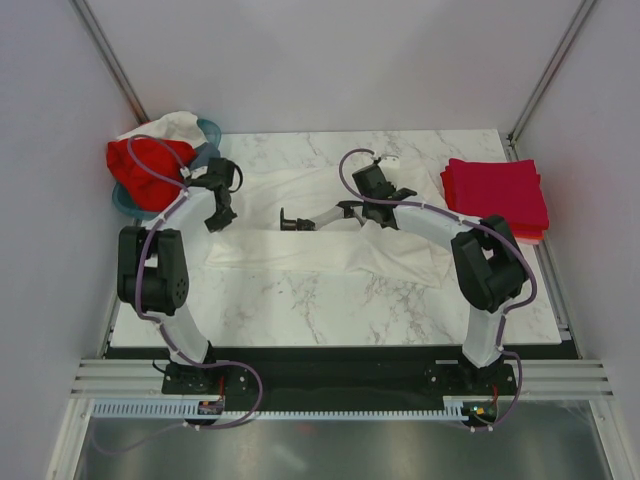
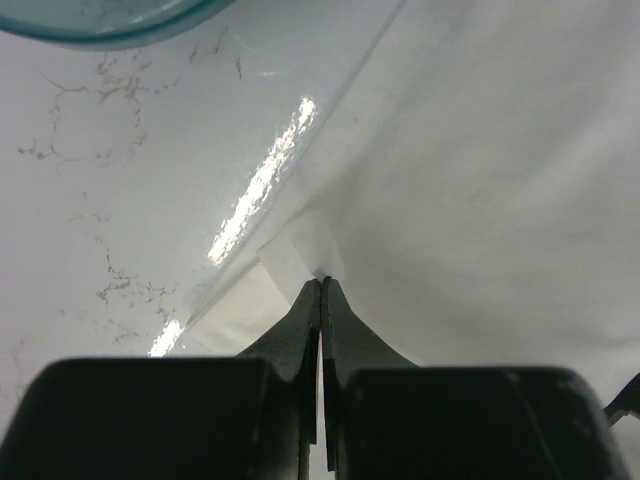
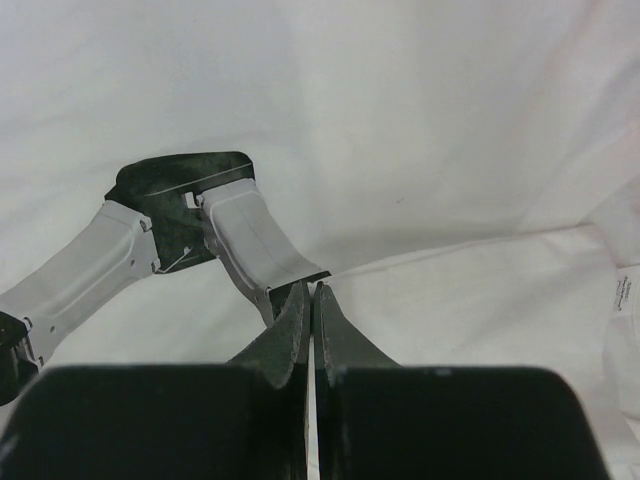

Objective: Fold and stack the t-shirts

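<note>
White t-shirt (image 1: 300, 250) lies spread across the middle of the marble surface (image 1: 330, 310), rumpled along its near edge. The left claw (image 2: 320, 285) is closed, pinching the shirt's left edge. The right claw (image 3: 310, 290) is closed too, with its tips a little above the table, by the end of a white-and-black jointed tool (image 1: 315, 217) lying there; whether it grips anything is unclear. Folded red t-shirts (image 1: 495, 190) are stacked at the right edge. A teal basket (image 1: 213, 132) at the far left holds another red t-shirt (image 1: 150, 165).
</note>
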Robot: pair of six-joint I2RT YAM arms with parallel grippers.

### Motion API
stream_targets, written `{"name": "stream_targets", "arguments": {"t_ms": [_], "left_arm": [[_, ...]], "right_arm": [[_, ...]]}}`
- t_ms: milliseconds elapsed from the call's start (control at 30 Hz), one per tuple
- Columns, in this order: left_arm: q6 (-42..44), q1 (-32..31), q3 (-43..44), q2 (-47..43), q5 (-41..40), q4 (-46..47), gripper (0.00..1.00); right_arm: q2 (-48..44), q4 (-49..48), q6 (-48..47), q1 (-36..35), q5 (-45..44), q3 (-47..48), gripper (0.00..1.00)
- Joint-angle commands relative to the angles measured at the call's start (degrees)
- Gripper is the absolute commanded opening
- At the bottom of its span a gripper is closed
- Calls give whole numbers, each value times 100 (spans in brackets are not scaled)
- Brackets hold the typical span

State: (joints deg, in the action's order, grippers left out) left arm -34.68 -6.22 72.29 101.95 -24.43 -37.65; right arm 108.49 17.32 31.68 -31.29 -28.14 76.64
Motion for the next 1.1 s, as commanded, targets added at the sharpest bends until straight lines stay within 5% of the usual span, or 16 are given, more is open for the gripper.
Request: {"name": "stream_targets", "arguments": {"t_ms": [0,300,433,667,800,900,1067], "left_arm": [[-250,24,434,-9,-492,-224,2],[-364,24,997,773,-801,-506,2],[-382,24,1164,1037,-722,-489,4],[-225,-37,1164,792,-660,-454,23],[-48,-239,1112,353,-818,-445,52],[57,-345,1068,-43,-600,-375,57],[347,-590,394,-797,1533,545,56]], "right_arm": [[32,-53,22,0,-77,175,0],[305,-36,22,0,-104,316,3],[331,-10,-13,0,-95,325,39],[-353,-10,31,131,-236,-43,59],[-985,-27,101,587,71,-500,59],[-1224,-45,136,1000,361,-763,57],[-1225,-124,14,1432,547,-1037,54]]}}
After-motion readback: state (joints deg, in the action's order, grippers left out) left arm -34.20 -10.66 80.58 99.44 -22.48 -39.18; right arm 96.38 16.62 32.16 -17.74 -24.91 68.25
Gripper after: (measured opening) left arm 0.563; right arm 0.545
